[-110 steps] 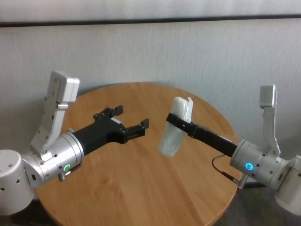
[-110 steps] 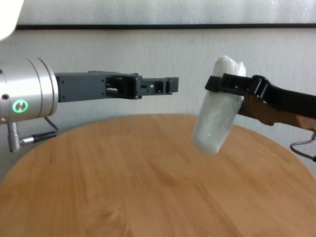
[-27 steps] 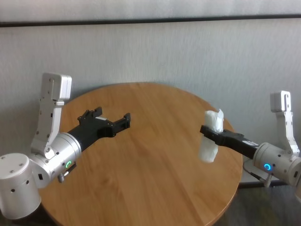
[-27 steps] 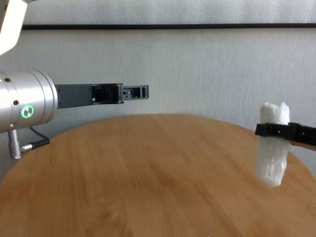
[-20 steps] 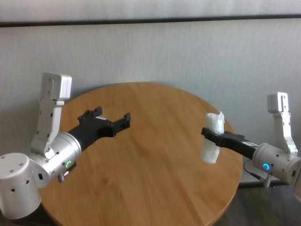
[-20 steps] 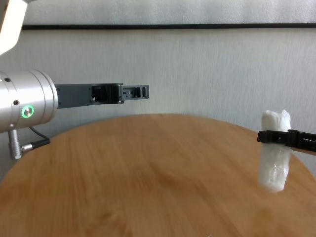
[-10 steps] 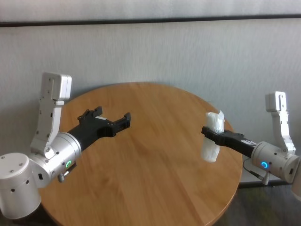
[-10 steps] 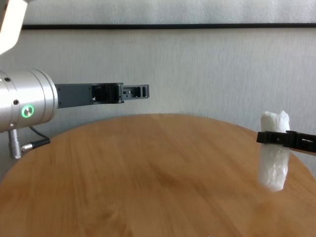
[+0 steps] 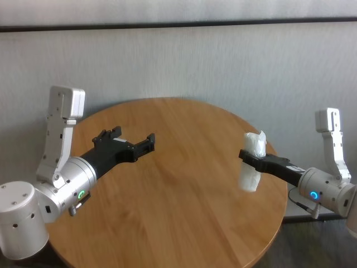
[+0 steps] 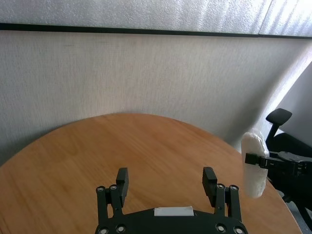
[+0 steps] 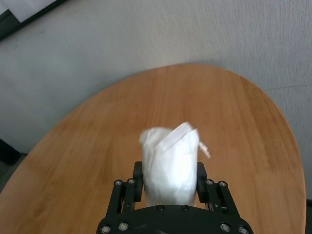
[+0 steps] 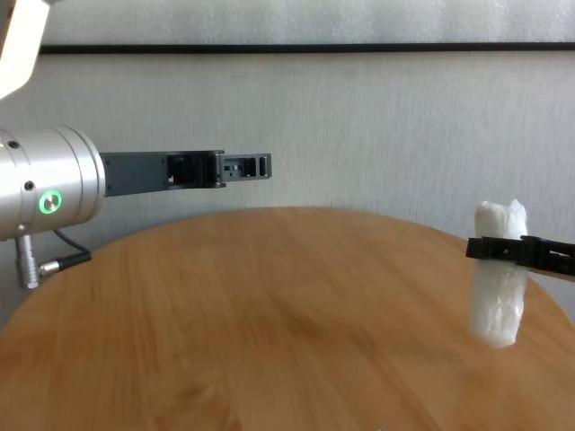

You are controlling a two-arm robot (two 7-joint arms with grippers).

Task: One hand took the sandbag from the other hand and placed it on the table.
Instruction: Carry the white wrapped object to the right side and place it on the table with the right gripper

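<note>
The white sandbag point(image 9: 249, 177) hangs upright in my right gripper point(image 9: 249, 157), the blue-lit one, which is shut on its upper part. It is over the right side of the round wooden table point(image 9: 178, 201). Its lower end is close to the tabletop; I cannot tell whether it touches. The chest view shows the sandbag point(image 12: 499, 310) and right gripper point(image 12: 496, 249) at far right. The right wrist view shows the sandbag point(image 11: 170, 158) between the fingers. My left gripper point(image 9: 132, 137), the green-lit one, is open and empty above the table's left side point(image 10: 165, 175).
A grey wall stands behind the table. A black office chair point(image 10: 278, 119) stands beyond the table's right edge. The table's right rim point(image 9: 281, 184) is close to the sandbag.
My right gripper has carried the sandbag from the table's middle to its right side, set it upright and lowered it. My left gripper has drawn back to the left. Little moved in the last second.
</note>
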